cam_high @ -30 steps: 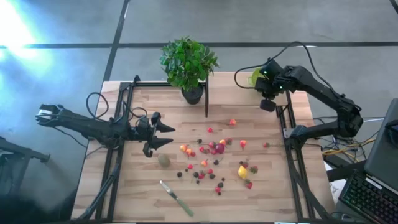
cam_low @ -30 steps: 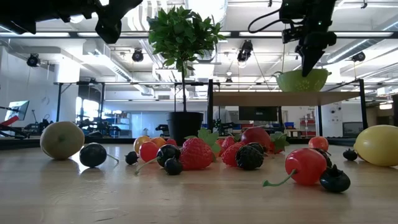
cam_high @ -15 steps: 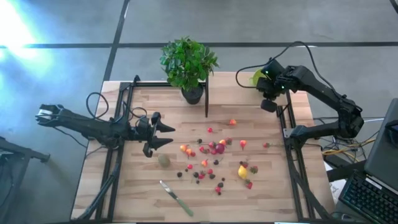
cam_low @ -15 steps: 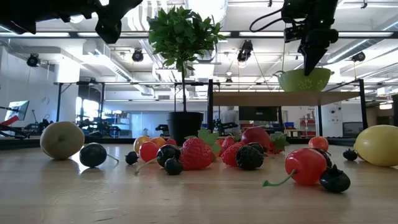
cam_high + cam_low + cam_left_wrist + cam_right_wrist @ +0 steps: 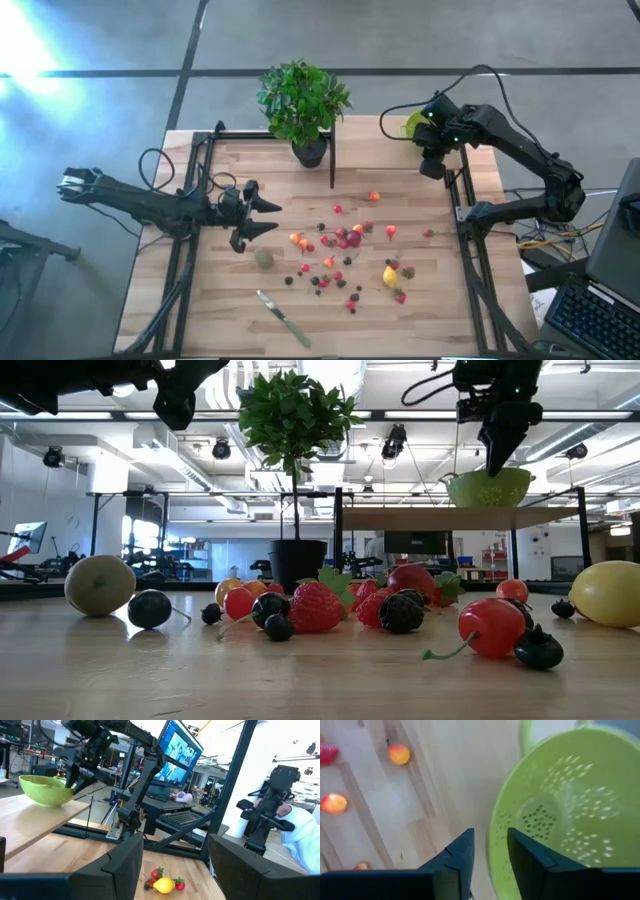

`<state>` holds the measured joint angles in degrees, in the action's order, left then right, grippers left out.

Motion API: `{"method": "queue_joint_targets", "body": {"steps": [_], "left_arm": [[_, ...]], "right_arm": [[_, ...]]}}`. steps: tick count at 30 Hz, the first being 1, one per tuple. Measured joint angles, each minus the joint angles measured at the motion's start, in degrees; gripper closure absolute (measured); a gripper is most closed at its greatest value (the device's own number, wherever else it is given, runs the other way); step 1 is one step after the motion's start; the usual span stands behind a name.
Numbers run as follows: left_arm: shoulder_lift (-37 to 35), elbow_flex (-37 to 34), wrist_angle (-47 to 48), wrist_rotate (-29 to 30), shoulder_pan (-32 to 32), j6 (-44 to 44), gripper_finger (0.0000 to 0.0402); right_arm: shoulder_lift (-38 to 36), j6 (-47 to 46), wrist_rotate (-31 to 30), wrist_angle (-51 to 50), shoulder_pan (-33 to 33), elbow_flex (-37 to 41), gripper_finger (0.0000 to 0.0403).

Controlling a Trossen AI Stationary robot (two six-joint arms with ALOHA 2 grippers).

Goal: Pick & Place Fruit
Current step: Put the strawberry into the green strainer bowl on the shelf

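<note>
Green bowl partly cropped; right gripper above, parted, empty; left gripper parted.

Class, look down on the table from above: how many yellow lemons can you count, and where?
1. The lemon lies on the wooden table, at the right edge of the fruit scatter, beside red berries. Other fruit could hide another.

A potted plant with leafy green foliage stands at the far edge of the wooden table; a lime-green perforated bowl sits at the far right corner; a green-handled knife lies near the front edge.
</note>
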<state>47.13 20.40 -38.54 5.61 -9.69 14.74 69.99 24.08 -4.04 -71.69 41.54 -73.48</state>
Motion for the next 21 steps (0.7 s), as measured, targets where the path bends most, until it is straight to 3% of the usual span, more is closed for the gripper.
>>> {"method": "queue_joint_targets", "body": {"steps": [8, 13, 21], "left_arm": [[0.00, 0.00, -0.02, 0.02, 0.00, -0.74, 0.0172], [0.00, 0.00, -0.02, 0.02, 0.00, -1.05, 0.0172], [0.00, 0.00, -0.02, 0.04, 0.00, -2.81, 0.0172]], "right_arm": [[-0.28, -3.51, 0.21, -1.69, -0.57, -5.05, 0.0257], [-0.30, -8.90, 4.76, -1.92, -1.79, -7.01, 0.0251], [-0.28, -13.98, 8.86, -1.86, -6.14, -10.09, 0.0287]]}}
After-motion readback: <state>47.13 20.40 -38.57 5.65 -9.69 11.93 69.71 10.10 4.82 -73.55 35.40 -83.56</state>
